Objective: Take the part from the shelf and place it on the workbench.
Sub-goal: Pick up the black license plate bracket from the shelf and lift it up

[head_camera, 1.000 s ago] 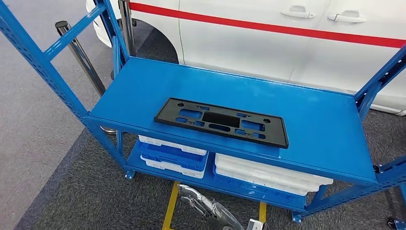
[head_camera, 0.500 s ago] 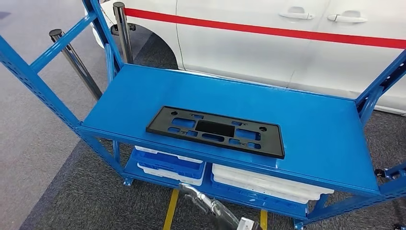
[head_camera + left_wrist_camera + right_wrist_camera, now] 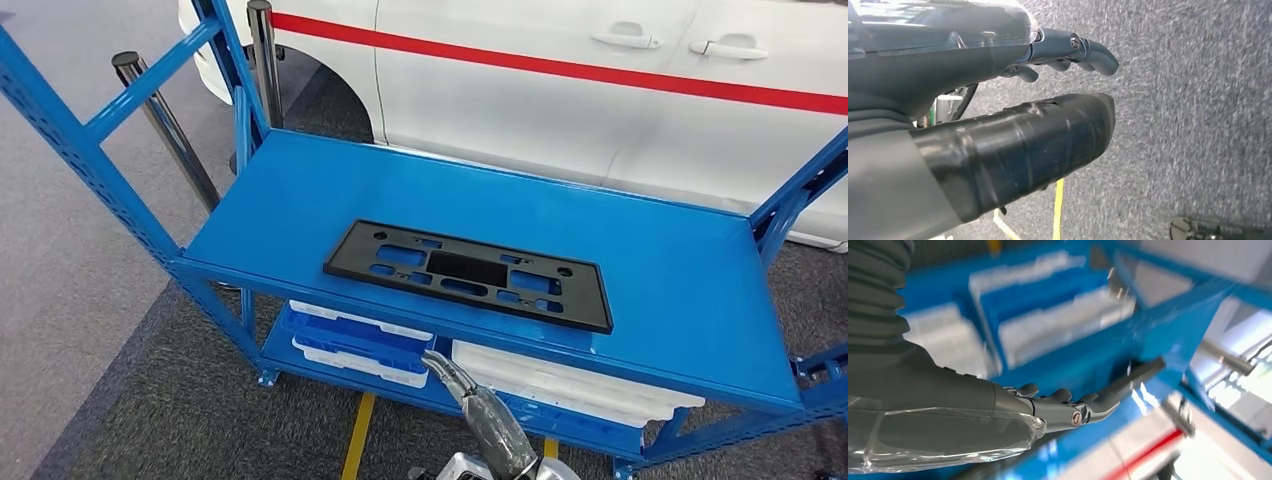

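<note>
The part (image 3: 468, 274), a flat black rectangular plate with several cut-out openings, lay flat on the upper level of the blue shelf (image 3: 690, 300), close to its front edge and roughly central along its length. Nothing touched it. The right hand (image 3: 452, 372) showed at the bottom of the head view, in front of the shelf's lower level and beneath the front edge, well short of the part. In the right wrist view, the right hand (image 3: 1068, 407) held nothing, its fingers (image 3: 1128, 382) stretched out and apart toward the blue frame; that view was blurred. The left hand (image 3: 1013, 100) hung over grey carpet (image 3: 1198, 100), empty, with its fingers (image 3: 1088, 50) extended and spread from the thumb. White and blue trays (image 3: 355, 335) were stacked on the lower level. A white car (image 3: 560, 100) with a red stripe stood behind the shelf, and two metal posts (image 3: 165, 125) stood near the shelf's far-left corner.
</note>
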Controlling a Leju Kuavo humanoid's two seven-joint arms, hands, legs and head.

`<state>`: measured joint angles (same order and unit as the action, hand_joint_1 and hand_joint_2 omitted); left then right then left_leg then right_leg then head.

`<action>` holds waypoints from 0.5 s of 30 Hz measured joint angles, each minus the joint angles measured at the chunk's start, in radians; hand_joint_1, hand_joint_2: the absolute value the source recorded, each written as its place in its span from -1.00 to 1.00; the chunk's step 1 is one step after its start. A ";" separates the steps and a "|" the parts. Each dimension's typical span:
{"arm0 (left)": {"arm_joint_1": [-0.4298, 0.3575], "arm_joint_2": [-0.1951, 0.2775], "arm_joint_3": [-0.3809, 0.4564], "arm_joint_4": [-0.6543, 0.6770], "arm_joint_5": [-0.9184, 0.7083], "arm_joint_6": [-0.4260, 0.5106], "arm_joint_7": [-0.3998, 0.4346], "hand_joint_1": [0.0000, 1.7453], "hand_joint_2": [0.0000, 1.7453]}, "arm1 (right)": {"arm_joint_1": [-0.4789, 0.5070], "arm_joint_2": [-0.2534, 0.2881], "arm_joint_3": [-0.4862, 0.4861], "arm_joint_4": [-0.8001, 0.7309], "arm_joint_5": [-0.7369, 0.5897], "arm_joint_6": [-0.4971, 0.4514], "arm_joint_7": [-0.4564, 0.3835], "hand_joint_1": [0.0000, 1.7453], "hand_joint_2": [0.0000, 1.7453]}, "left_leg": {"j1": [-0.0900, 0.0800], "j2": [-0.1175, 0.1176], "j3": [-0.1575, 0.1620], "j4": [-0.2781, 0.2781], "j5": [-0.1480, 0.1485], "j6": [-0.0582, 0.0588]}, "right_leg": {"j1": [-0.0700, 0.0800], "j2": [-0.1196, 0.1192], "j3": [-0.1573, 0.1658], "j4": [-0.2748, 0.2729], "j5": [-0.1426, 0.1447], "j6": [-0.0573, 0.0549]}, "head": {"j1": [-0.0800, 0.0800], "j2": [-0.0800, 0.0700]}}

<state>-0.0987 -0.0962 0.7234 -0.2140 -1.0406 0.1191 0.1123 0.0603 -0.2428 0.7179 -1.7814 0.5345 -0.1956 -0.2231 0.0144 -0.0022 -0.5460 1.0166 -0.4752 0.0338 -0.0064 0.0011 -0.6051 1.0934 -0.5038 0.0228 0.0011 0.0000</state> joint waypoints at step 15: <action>-0.018 0.004 0.005 0.000 -0.039 -0.016 0.014 -1.00 -1.00 | -0.091 -0.022 0.050 0.096 0.724 -0.286 0.291 -1.00 1.00 | -0.012 -0.004 -0.018 0.039 -0.033 -0.029 | -0.004 -0.002 0.030 -0.084 0.054 -0.037 | -0.001 0.000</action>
<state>-0.1169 -0.0923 0.7286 -0.2140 -1.0799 0.1034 0.1265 -0.0310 -0.2648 0.7683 -1.6850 1.2583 -0.4812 0.0682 0.0023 -0.0058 -0.5644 1.0560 -0.5081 0.0046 -0.0104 -0.0013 -0.5750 1.0095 -0.4495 -0.0138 -0.0002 0.0000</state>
